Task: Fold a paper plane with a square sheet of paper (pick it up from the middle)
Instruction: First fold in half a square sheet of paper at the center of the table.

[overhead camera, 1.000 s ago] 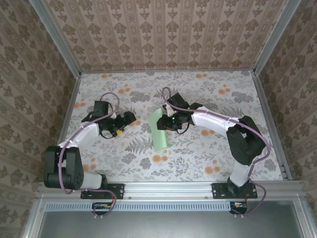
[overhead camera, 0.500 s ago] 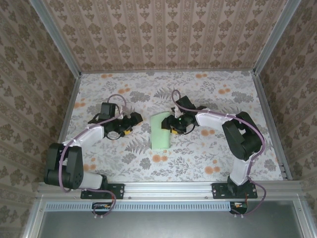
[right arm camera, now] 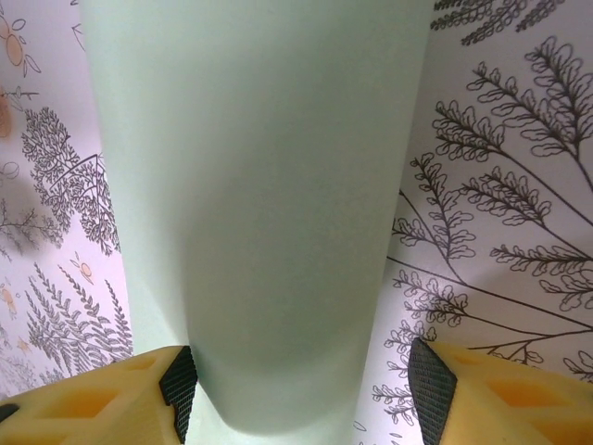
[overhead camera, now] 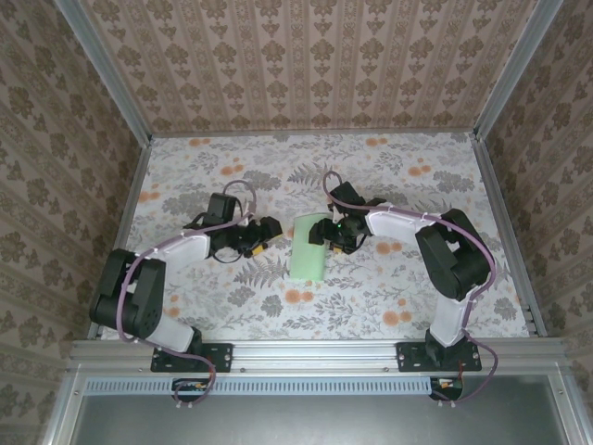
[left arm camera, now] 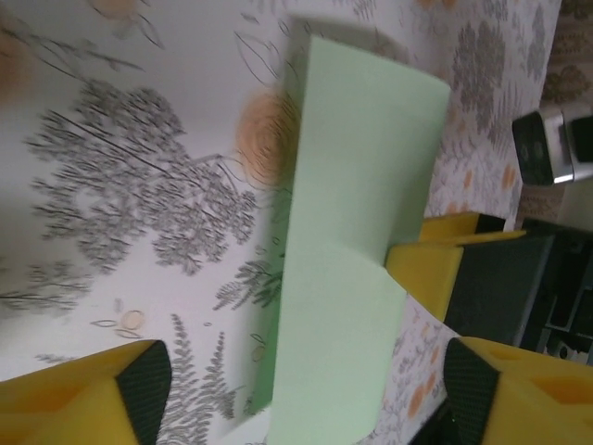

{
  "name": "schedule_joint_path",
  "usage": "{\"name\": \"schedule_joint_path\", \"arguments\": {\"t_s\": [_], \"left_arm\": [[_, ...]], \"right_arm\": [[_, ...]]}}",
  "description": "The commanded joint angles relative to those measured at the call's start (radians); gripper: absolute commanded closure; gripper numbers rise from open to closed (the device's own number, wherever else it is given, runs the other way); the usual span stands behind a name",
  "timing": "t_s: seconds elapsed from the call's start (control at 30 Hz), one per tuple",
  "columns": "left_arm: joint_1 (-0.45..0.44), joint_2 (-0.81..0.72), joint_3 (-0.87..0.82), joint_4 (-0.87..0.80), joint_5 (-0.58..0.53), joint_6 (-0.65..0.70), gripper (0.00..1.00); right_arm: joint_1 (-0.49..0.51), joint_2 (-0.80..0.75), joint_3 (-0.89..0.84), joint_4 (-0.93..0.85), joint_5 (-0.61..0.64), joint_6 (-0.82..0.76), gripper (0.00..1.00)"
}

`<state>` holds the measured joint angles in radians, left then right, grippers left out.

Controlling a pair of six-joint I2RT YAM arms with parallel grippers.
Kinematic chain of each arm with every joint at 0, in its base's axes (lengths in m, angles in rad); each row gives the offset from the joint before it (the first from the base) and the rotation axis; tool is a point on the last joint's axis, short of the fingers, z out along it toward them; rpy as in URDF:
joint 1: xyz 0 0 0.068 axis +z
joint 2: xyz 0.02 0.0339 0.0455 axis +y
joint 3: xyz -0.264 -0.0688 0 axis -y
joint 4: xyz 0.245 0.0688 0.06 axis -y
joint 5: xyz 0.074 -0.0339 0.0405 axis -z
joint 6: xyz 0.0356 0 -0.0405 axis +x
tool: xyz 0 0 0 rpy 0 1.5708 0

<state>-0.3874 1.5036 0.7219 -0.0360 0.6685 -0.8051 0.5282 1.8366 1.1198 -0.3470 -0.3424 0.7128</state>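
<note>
Square sheet of paper [overhead camera: 309,252]: lay folded, flatter than a second before, on the tabletop [overhead camera: 408,278] between the grippers. Left gripper [overhead camera: 266,243]: had come up beside its left edge, jaws wide, empty. Right gripper [overhead camera: 326,232]: had widened, straddling the far end, gripping nothing.

The paper sheet [right arm camera: 241,204] looks smooth and matt, the right fingers [right arm camera: 120,403] plastic.

Folded green sheet of paper [overhead camera: 307,255] is lying on the floral worktop [overhead camera: 398,287], just right of the left tool [overhead camera: 270,234]; its far corner is sitting under the right tool [overhead camera: 324,232].
</note>
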Motion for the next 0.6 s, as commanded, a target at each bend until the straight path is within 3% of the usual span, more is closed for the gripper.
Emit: {"name": "schedule_joint_path", "arguments": {"t_s": [0.0, 0.3, 0.57], "left_arm": [[-0.033, 0.03, -0.001, 0.087, 0.061, -0.016, 0.25], [-0.062, 0.136, 0.013, 0.208, 0.11, -0.001, 0.31], [-0.063, 0.178, 0.002, 0.371, 0.184, -0.061, 0.59]], "right_arm": [[0.003, -0.051, -0.015, -0.002, 0.031, 0.025, 0.34], [0.002, -0.107, -0.065, 0.071, -0.017, 0.052, 0.34], [0.001, -0.114, -0.072, 0.065, -0.014, 0.056, 0.34]]}}
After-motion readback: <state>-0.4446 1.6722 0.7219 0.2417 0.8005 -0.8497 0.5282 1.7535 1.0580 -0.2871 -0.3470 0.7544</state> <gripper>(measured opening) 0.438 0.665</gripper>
